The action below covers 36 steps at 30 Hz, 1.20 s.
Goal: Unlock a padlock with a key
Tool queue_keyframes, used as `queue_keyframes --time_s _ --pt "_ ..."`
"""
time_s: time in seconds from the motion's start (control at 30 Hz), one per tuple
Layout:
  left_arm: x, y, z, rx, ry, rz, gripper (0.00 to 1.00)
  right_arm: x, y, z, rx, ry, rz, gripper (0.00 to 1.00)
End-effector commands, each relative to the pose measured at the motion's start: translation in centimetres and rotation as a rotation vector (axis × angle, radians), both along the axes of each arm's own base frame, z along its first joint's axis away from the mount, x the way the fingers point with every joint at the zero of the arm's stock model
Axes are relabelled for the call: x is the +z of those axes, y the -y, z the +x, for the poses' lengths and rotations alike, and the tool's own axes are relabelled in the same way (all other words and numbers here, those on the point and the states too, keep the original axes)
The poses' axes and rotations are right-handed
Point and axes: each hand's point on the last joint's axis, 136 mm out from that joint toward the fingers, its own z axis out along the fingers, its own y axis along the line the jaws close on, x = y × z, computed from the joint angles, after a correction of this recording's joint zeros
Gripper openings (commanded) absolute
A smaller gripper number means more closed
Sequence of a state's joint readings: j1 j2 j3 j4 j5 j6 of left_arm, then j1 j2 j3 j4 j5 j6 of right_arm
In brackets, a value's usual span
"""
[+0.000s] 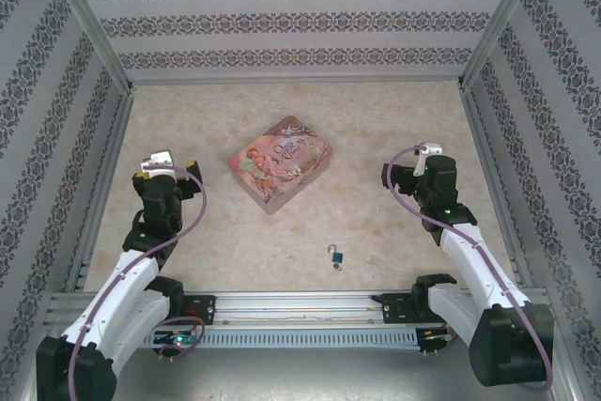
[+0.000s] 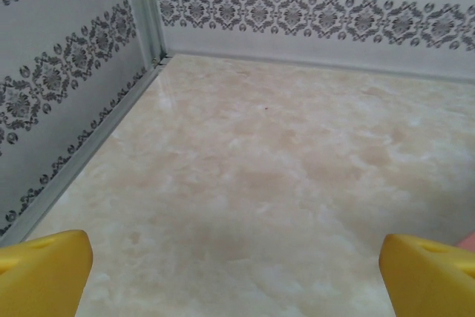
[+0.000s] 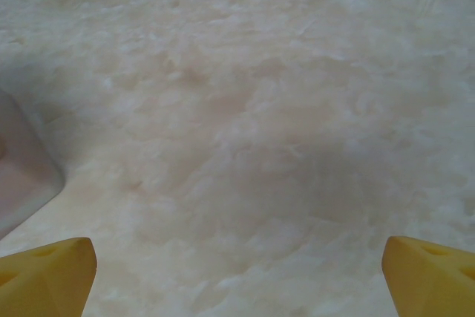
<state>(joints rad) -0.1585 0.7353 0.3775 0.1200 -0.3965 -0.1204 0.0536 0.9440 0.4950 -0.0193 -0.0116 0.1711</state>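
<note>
Near the desk's (image 1: 394,119) front edge, roughly midway between the two arm bases, the padlock (image 1: 335,254) lies on its own, as the top camera shows. The pink tin box (image 1: 280,162) sits toward the desk's middle, well apart from it. The left tool (image 1: 161,164) hangs over the left side and the right tool (image 1: 430,151) over the right. The wrist cameras make their state plain: yellow fingers (image 2: 44,269) spread wide, released and empty, above bare marbled desk.
</note>
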Motion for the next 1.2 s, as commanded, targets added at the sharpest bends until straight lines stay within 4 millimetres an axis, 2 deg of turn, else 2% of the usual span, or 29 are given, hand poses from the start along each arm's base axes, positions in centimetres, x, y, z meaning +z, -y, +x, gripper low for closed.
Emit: queue_keyframes --time_s 0.0,0.13,0.47,0.5,0.67,0.8,1.0,1.03,1.17 --pt "1.8 -1.1 0.5 0.034 0.116 0.041 0.99 1.3 1.3 1.6 -0.037 0.145 -0.061 0.98" --pt "0.7 -1.6 0.7 0.043 0.100 0.054 0.99 1.1 2.1 2.7 -0.063 0.215 -0.068 0.98" --pt "-2.6 -2.4 1.1 0.067 0.047 0.022 0.99 -0.2 2.1 5.7 -0.044 0.303 -0.110 0.98" --pt "-2.9 -2.3 1.1 0.060 0.041 0.016 0.99 -1.4 2.0 5.2 -0.035 0.295 -0.117 0.98" --pt "-3.4 -2.1 1.2 0.041 0.033 0.003 0.99 -2.3 1.5 5.5 0.008 0.340 -0.126 0.98" --pt "-4.0 -1.7 1.7 0.010 0.017 -0.007 0.99 -3.9 1.1 6.2 0.030 0.314 -0.123 0.98" --pt "-4.7 -1.2 2.4 -0.027 0.015 -0.022 0.99 -4.5 1.9 7.1 -0.007 0.266 -0.109 0.99" --pt "-4.8 -1.0 2.6 -0.035 0.022 -0.024 0.99 -4.0 2.1 7.7 -0.020 0.273 -0.107 0.98" --pt "-5.2 -0.5 3.3 -0.067 0.050 -0.032 0.99 -3.9 2.1 7.8 -0.020 0.267 -0.109 0.99"
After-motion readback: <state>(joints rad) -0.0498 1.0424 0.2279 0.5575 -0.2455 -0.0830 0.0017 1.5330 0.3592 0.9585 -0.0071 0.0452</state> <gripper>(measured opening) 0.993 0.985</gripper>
